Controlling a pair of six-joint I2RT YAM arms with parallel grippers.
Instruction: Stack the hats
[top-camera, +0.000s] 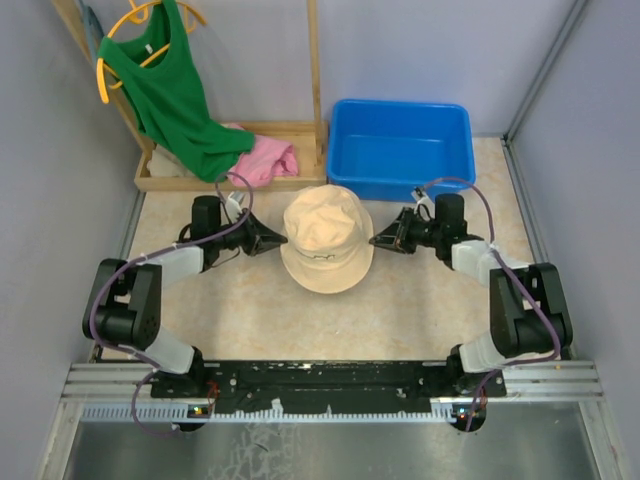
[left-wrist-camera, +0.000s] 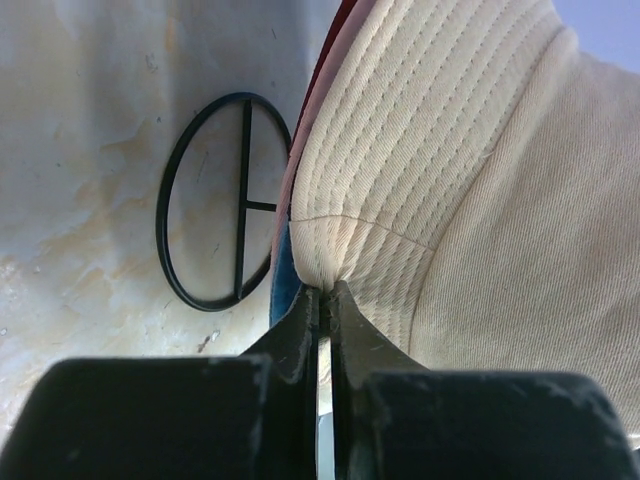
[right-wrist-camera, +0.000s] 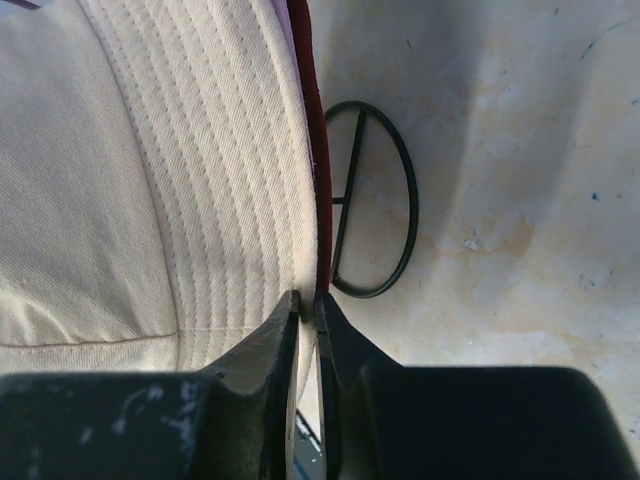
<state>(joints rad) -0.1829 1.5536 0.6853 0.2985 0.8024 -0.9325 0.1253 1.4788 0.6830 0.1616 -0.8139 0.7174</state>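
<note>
The beige hat (top-camera: 325, 235) lies crown up in the middle of the table, on top of the other hats. My left gripper (top-camera: 278, 240) is shut on its left brim (left-wrist-camera: 400, 180). My right gripper (top-camera: 378, 240) is shut on its right brim (right-wrist-camera: 200, 170). In the left wrist view, thin edges of the dark red hat (left-wrist-camera: 335, 30), the pink hat (left-wrist-camera: 290, 190) and the blue hat (left-wrist-camera: 283, 290) show under the beige brim. In the right wrist view the dark red hat's edge (right-wrist-camera: 307, 100) and a bit of the pink hat show beneath it. From above the lower hats are hidden.
A blue tub (top-camera: 400, 145) stands at the back right. A wooden rack (top-camera: 315, 70) at the back left holds a green shirt (top-camera: 165, 90), with a bright pink cloth (top-camera: 268, 160) on its base. The black ring base of a wire stand lies on the table under the hats.
</note>
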